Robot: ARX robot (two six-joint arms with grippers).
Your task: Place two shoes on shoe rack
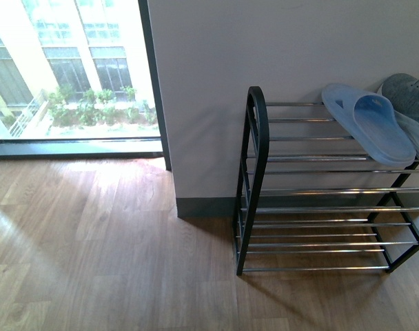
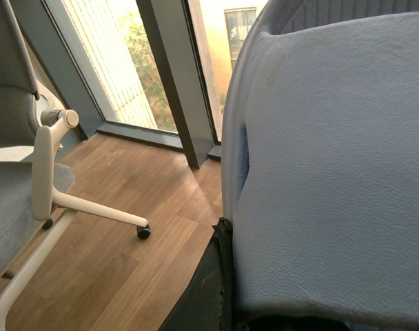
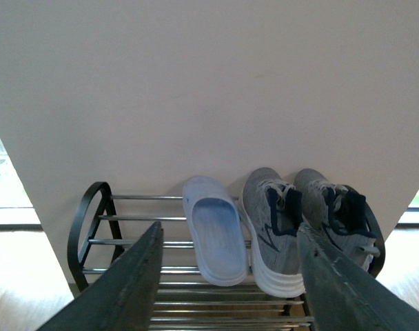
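Right up against your left wrist camera sat a pale blue slipper [image 2: 333,172], filling most of that view, and the left gripper was clenched. Over on the other arm, your right gripper [image 3: 227,276] hung released, its two dark fingers [image 3: 127,289] wide apart and holding nothing, looking down on the shoe rack [image 3: 92,207].

And there they were: the two shoes, left sneaker [image 3: 271,227] and right sneaker [image 3: 340,214], stood side by side on the top tier, toes by the wall, heels toward the near edge. Just to their left lay another blue slipper [image 3: 213,238], close beside the left sneaker. From the front camera you caught only the rack's black end frame [image 1: 254,179], a slipper [image 1: 371,124] and a sliver of grey sneaker [image 1: 409,93] at the far right.

By the look of it, both shoes were home and the placing was done; nothing seemed left beyond drawing your arms clear.
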